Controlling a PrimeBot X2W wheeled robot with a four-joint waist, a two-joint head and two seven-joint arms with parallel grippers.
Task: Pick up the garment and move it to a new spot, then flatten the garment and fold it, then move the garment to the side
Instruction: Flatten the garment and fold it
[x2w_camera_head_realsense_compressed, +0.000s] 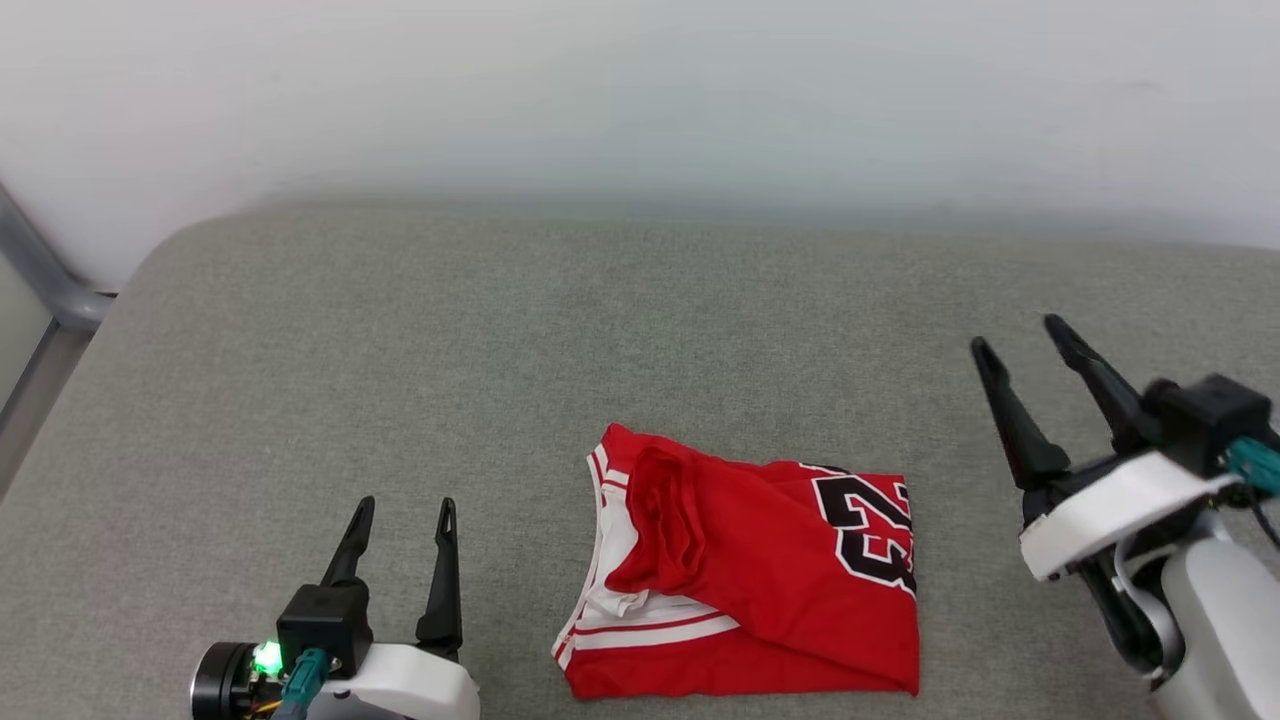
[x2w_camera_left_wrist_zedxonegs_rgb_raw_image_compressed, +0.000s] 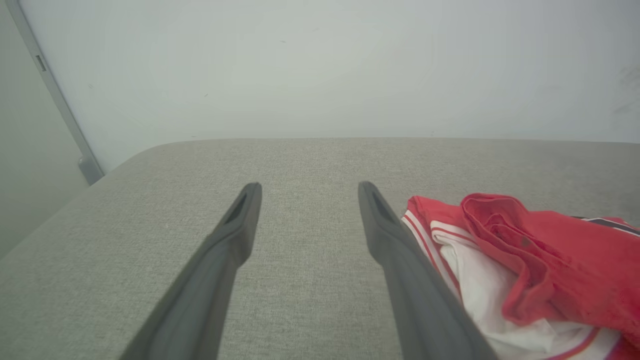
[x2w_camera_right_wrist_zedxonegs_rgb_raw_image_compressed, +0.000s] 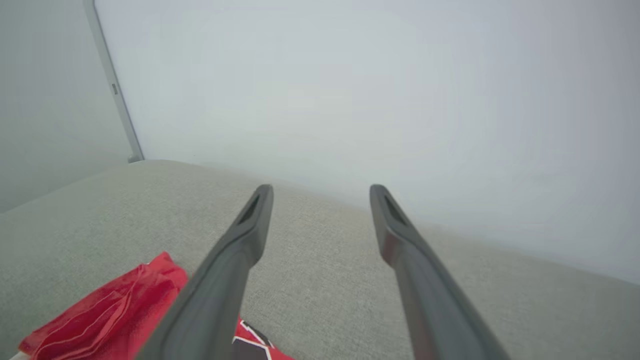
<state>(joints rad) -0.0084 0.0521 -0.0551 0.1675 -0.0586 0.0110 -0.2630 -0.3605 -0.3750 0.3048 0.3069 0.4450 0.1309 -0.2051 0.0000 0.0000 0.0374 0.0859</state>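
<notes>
**Folded jersey lay between two empty, wide-open claws**

Much of the garment (x2w_camera_head_realsense_compressed: 760, 570) could not be read. It was folded into a rough rectangle, so of its black, white-edged print only a "23" showed, running along the right edge. A rumpled flap of red cloth covered part of the white sleeve with its striped trim on the left side. In the left wrist view the picture's right and bottom edges cut the garment off, and one finger hid part of its trim. In the right wrist view only a red corner and a scrap of the print showed beside and under a finger.

The garment rested on the grey fabric surface (x2w_camera_head_realsense_compressed: 400, 350), at its near edge and about the middle. The left claw (x2w_camera_head_realsense_compressed: 407, 502) stood to its left, near but apart from it, well above the surface, fingers spread wide and holding nothing. Its wrist was cut off by the picture's bottom edge. The right claw (x2w_camera_head_realsense_compressed: 1018, 334) stood to the right of the garment and a little farther off, clear of the cloth, also spread wide and empty, its fingers pointing toward the pale wall (x2w_camera_head_realsense_compressed: 640, 100).
</notes>
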